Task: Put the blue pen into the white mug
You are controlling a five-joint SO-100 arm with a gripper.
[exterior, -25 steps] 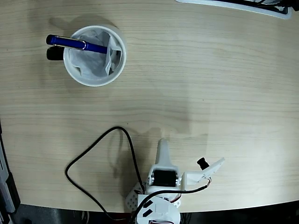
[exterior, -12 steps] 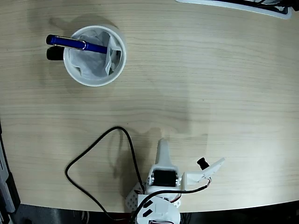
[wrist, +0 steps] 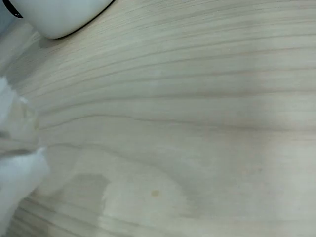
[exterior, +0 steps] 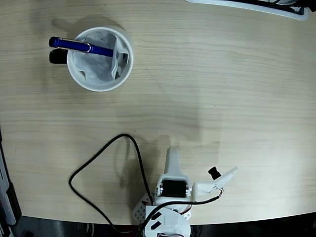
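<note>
Fixed view shows a pale wood-grain bench (exterior: 222,89). Far left, the white mug (exterior: 100,86), lined with crumpled white, holds the blue pen (exterior: 79,47) slanted across its rim. Fingers (exterior: 197,165) closed together, empty.

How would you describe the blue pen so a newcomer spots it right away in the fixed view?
Start at the pale wood-grain table and look to its upper left, where a round white mug lined with crumpled white paper stands. The slim glossy blue pen lies tilted across the mug's upper-left rim, one end inside and its capped end sticking out to the left. It is the only bright blue item, with a silver clip.
</note>
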